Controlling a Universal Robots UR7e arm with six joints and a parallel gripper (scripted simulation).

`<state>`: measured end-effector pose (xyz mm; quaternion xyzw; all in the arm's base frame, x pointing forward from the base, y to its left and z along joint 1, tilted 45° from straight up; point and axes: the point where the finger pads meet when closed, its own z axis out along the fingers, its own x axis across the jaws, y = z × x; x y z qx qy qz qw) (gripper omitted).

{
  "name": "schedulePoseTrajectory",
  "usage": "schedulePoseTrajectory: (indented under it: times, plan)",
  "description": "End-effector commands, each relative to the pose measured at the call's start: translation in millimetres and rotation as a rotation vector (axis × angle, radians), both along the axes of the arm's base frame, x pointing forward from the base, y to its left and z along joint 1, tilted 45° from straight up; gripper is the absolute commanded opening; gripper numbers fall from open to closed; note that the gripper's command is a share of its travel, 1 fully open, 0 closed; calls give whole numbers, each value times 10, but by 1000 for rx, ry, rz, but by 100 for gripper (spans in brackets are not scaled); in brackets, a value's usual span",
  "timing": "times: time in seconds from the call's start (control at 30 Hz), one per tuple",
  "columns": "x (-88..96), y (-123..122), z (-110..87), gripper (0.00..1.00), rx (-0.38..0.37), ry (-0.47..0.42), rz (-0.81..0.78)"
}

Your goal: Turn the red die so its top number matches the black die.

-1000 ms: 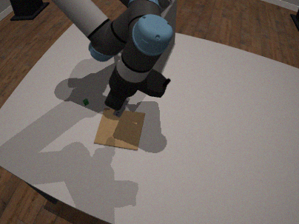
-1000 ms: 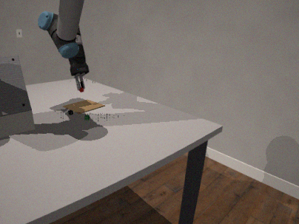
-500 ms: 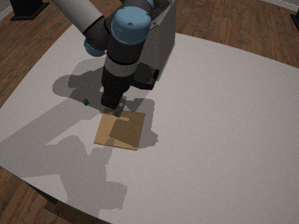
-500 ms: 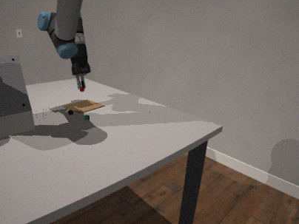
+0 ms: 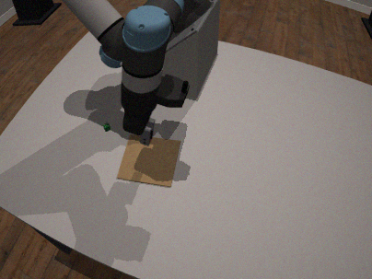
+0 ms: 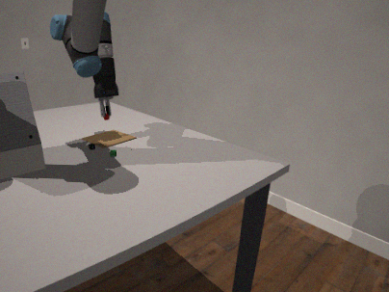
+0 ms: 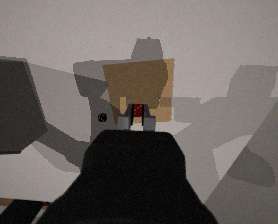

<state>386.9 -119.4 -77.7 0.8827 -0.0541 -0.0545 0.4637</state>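
Note:
My gripper [image 6: 106,114] [image 7: 137,110] [image 5: 146,138] is shut on the red die [image 6: 106,117] [image 7: 136,111] and holds it in the air above the near edge of the tan mat [image 5: 158,165] [image 6: 116,136] [image 7: 145,80]. The die's faces are too small to read. The black die [image 6: 91,146] [image 7: 102,117] lies on the table just beside the mat's edge; in the top view the arm hides it. The green die [image 5: 106,127] [image 6: 113,152] lies on the table a little further from the mat.
The grey robot base block [image 5: 200,59] [image 6: 16,124] stands at the back of the white table [image 5: 276,156] [image 6: 183,172]. The table's edge [image 6: 270,169] drops off to a wooden floor.

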Motion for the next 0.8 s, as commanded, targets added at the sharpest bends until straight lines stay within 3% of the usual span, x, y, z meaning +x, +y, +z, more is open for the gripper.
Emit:
schedulePoseTrajectory:
  times: [0.0, 0.2, 0.57, 0.77]
  plan:
    - [-2, -8, 9, 34, 94, -14, -4]
    - [17, -4, 29, 34, 182, -33, 2]
    - [12, -24, 47, 34, 204, -34, 0]
    - [1, -37, 39, 34, 309, -43, -10]
